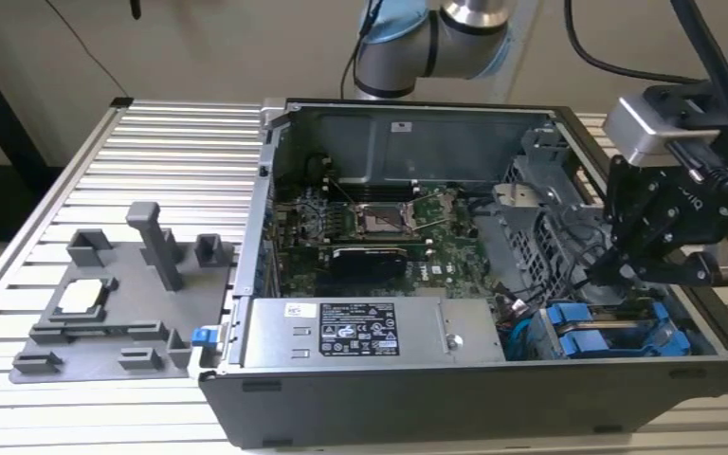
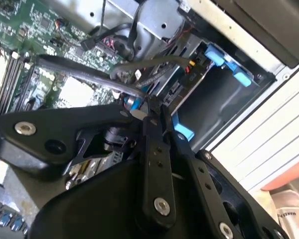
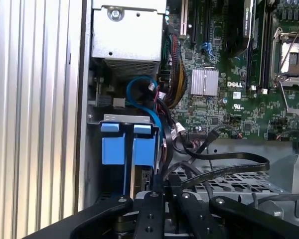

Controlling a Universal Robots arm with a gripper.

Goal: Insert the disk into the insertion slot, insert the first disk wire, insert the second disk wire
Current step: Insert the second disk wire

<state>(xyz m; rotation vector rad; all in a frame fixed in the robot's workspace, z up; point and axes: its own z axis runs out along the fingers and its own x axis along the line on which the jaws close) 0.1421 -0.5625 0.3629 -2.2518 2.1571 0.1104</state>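
An open black desktop computer case [image 1: 465, 398] lies on its side on a ribbed aluminium table [image 1: 149, 161], its walls forming a rim around the green motherboard [image 1: 377, 223]. At the near edge sits the silver labelled power-supply box [image 1: 364, 332]. Beside it, toward the exterior view's right, the grey sheet-metal drive cage with its rectangular insertion slot [image 1: 535, 327] occupies the corner of the case. The flat disk in its bright blue plastic carrier [image 1: 605, 332] sits in that bay; in the first wrist view the blue tabs of the carrier [image 3: 127, 144] stand just inside the cage's metal lip, close to the case wall. Free room is narrow here: case wall on one side, a bundle of black cables [image 3: 209, 164] and a looped blue cable [image 3: 142, 97] on the other.

The black multi-link gripper [image 1: 610, 270] hangs from the arm at the exterior view's right, tilted downward into the case just above the drive cage. In the second wrist view the gripper's fingers [image 2: 152, 119] are drawn close together at their tips, pinching a flat black cable [image 2: 89, 72] near its connector end, close to a blue carrier tab [image 2: 182, 130].

A grey plastic fixture plate [image 1: 111, 313] with upright posts rests on the table at the exterior view's left, right beside the case.
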